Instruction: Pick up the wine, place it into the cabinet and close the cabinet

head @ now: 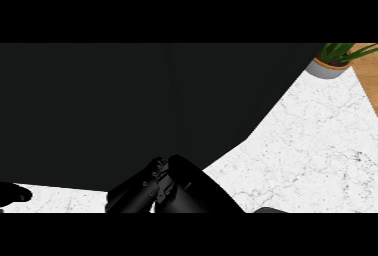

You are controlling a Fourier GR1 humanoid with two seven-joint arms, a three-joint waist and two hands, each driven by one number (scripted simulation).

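Head view, single frame.

- A large black mass fills the view from 8 o'clock round to 1 o'clock. I judge it to be the cabinet, though you cannot tell whether this is its door or its body; no handle or opening shows.
- Right hand is at 6 o'clock, its arm entering from the lower edge and angling toward 11 o'clock. It lies against the lower border of the black mass. Black on black: you cannot tell whether it is spread, closed or wrapped round anything.
- Left hand, by my reading, is the dark rounded shape at the view's edge at 8 o'clock. Its state cannot be told either.
- The wine is not visible anywhere. The bare white marble counter, from 2 to 5 o'clock, carries no bottle.
- A potted plant stands at 1 o'clock, with a wooden surface just beside it, both well apart from the hands.

Judgement: with no bottle on the visible counter, you are probably in the placing or closing step, the bottle either hidden by the right hand or already inside.

Next move calls for: confirm where the bottle is before you act. If it is in hand, set it down upright inside. If not, bring the door fully shut.
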